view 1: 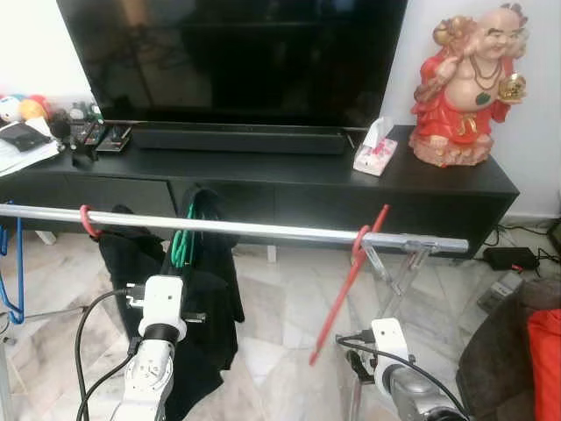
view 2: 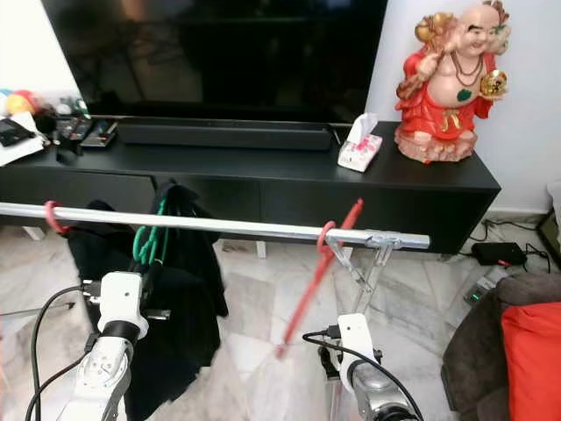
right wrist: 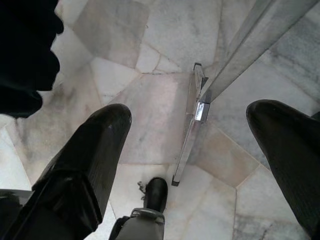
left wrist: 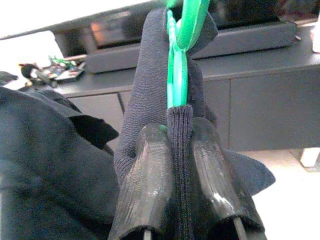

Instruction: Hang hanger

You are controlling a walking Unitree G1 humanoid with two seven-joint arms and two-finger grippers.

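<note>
A silver clothes rail (view 1: pixel 263 230) runs across in front of me. A green hanger (view 1: pixel 181 246) carrying a black garment (view 1: pixel 206 307) has its hook up at the rail. My left gripper (left wrist: pixel 178 131) is shut on the garment's knit fabric and the green hanger (left wrist: pixel 177 75) just below the hook; its arm (view 1: pixel 159 324) rises from below. A red hanger (view 1: pixel 349 279) dangles tilted from the rail further right. My right gripper (right wrist: pixel 190 120) is open, empty, and points down at the marble floor beside the rack's leg (right wrist: pixel 200 110).
A black TV console (view 1: pixel 263 175) with a TV (view 1: pixel 237 53), a tissue box (view 1: pixel 375 151) and a red statue (view 1: pixel 460 88) stands behind the rail. A red hook (view 1: pixel 88 221) and a blue hanger (view 1: pixel 10 281) hang at left. A dark sofa with a red cushion stands at right.
</note>
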